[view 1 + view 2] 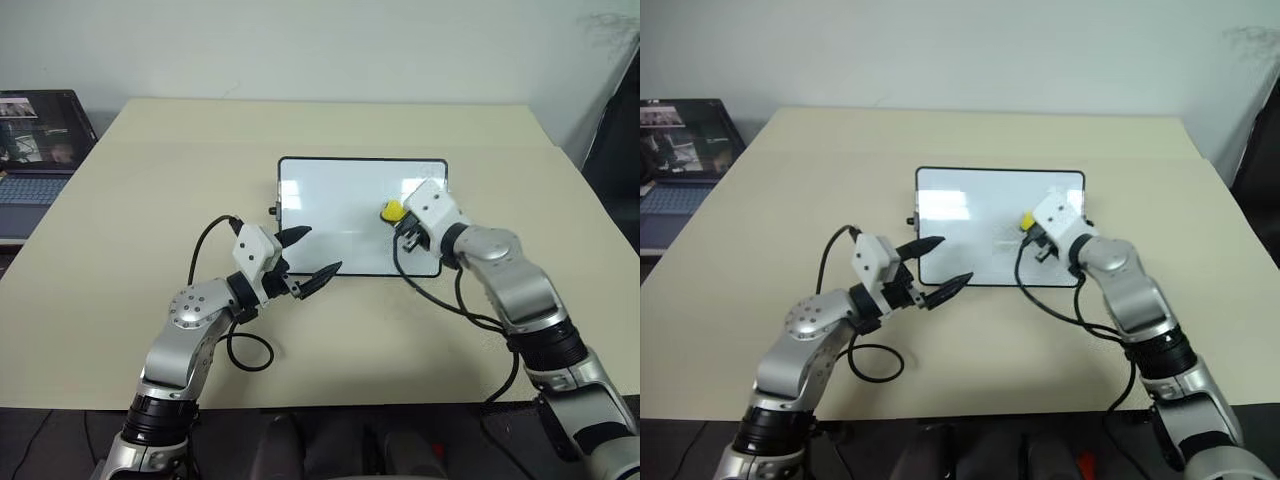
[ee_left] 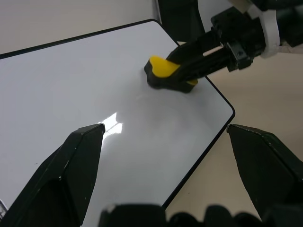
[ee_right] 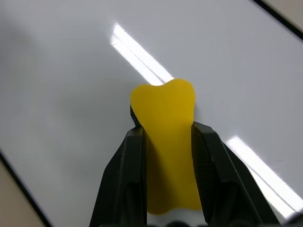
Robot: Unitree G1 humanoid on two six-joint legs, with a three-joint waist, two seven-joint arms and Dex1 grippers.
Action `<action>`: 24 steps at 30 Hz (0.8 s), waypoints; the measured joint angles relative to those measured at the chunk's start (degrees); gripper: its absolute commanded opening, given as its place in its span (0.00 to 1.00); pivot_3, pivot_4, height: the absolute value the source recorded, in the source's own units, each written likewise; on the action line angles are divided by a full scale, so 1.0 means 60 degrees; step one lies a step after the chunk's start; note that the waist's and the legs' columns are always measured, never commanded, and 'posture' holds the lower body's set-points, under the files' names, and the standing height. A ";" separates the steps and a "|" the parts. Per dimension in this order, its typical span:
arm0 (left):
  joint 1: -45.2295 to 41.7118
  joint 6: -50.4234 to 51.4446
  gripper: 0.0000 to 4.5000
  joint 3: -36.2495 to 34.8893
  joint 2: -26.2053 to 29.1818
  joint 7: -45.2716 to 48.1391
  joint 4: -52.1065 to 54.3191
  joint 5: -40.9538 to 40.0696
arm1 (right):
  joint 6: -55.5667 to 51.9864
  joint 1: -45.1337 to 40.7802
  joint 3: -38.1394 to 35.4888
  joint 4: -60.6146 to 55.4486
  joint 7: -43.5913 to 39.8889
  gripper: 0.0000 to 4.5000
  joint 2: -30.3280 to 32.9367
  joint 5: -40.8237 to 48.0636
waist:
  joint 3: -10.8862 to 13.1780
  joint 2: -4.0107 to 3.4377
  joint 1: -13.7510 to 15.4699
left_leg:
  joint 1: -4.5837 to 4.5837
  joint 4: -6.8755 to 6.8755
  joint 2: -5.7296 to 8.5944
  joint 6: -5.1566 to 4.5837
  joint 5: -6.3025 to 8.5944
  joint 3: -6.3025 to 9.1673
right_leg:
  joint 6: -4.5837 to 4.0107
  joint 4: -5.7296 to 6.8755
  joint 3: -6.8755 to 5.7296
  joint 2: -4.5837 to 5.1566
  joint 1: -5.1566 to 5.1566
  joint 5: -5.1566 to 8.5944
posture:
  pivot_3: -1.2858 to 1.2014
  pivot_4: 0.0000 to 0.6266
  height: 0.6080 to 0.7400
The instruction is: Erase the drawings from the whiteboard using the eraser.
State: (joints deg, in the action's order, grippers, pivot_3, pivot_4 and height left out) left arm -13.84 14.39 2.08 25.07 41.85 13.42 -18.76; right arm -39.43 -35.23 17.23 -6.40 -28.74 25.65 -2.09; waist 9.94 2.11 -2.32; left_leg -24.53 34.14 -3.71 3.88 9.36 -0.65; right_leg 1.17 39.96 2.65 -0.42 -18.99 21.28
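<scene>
Eraser (image 1: 392,210), a small yellow block, sat on the right part of the whiteboard (image 1: 340,215) in the head views, pinched in the right gripper (image 1: 408,226); the left gripper (image 1: 318,254) hovered spread over the board's near edge. The left wrist view showed its dark underside flat on the glossy surface (probably slippery). The right wrist view showed both fingers (image 3: 129,175) clamping its narrow waist, a sensible hold for something that looked light and stiff.

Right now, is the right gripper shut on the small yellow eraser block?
Yes: right gripper fingers clamp the yellow eraser on both sides.
</scene>
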 measured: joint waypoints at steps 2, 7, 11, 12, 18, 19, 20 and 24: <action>0.0022 -0.0001 1.00 0.0001 0.0000 -0.0004 0.0000 0.0002 | 0.0057 0.0081 0.0374 0.0047 -0.0141 0.22 -0.0126 -0.0106 | -0.0001 0.0002 -0.0030 | 0.0028 0.0000 -0.0002 -0.0013 -0.0009 0.0003 | 0.0009 -0.0001 0.0001 0.0000 0.0029 0.0002 | 0.52 0.24 1.00; 0.0129 -0.0003 1.00 0.0000 -0.0002 -0.0011 0.0009 0.0004 | -0.0170 0.0125 0.0501 -0.0079 -0.0353 0.22 -0.0215 -0.0176 | 0.0001 0.0000 -0.0041 | 0.0106 -0.0002 -0.0004 -0.0022 -0.0014 0.0017 | 0.0016 -0.0009 -0.0002 0.0028 0.0106 0.0006 | 0.52 0.24 1.00; 0.0171 -0.0004 1.00 -0.0006 -0.0001 -0.0014 0.0023 0.0004 | -0.1155 -0.0054 0.0015 -0.0803 -0.0633 0.22 -0.0003 0.0082 | 0.0015 -0.0011 0.0026 | 0.0056 -0.0015 0.0004 -0.0022 -0.0014 0.0026 | 0.0007 -0.0015 -0.0004 0.0040 0.0064 0.0001 | 0.52 0.24 1.00; 0.0184 -0.0004 1.00 -0.0009 -0.0001 -0.0015 0.0030 0.0004 | -0.1313 -0.0211 -0.0147 -0.0991 -0.0661 0.22 0.0075 0.0152 | 0.0016 -0.0012 0.0033 | 0.0019 -0.0016 0.0005 -0.0021 -0.0014 0.0023 | -0.0007 -0.0010 -0.0003 0.0038 0.0028 -0.0008 | 0.52 0.24 1.00; 0.0256 -0.0004 1.00 -0.0016 0.0003 -0.0009 0.0034 0.0005 | -0.1189 -0.1741 -0.0847 -0.0981 -0.0712 0.22 0.0710 0.0060 | 0.0017 -0.0014 0.0086 | -0.0067 -0.0037 0.0003 -0.0019 -0.0014 0.0016 | -0.0009 -0.0051 -0.0003 0.0010 -0.0058 -0.0009 | 0.52 0.24 1.00; 0.0264 -0.0004 1.00 -0.0013 0.0003 -0.0008 0.0035 0.0005 | -0.0880 -0.1885 -0.0807 -0.0631 -0.0642 0.22 0.0739 -0.0066 | 0.0017 -0.0014 0.0084 | -0.0066 -0.0038 0.0003 -0.0019 -0.0013 0.0014 | -0.0010 -0.0062 -0.0003 0.0010 -0.0052 -0.0009 | 0.52 0.24 1.00; 0.0273 -0.0004 1.00 -0.0014 0.0004 -0.0007 0.0039 0.0005 | -0.0496 -0.1988 -0.0734 -0.0110 -0.0582 0.22 0.0742 -0.0247 | 0.0017 -0.0014 0.0082 | -0.0066 -0.0039 0.0003 -0.0018 -0.0012 0.0008 | -0.0010 -0.0072 -0.0002 0.0010 -0.0049 -0.0009 | 0.52 0.24 1.00; 0.0343 -0.0003 1.00 -0.0018 0.0025 -0.0009 0.0049 0.0005 | 0.0401 -0.1892 -0.0392 0.1136 -0.0516 0.22 0.0631 -0.0599 | 0.0022 -0.0021 0.0073 | -0.0066 -0.0038 0.0005 -0.0019 -0.0011 -0.0001 | -0.0010 -0.0075 0.0000 0.0016 -0.0049 -0.0009 | 0.52 0.24 1.00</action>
State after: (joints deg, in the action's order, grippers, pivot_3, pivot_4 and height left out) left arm -11.78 14.38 1.98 25.22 41.80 13.72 -18.73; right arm -37.02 -46.59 14.88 0.42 -31.83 29.43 -5.68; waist 10.07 1.98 -1.88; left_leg -24.92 33.91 -3.68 3.77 9.30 -0.66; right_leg 1.11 39.51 2.65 -0.33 -19.29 21.22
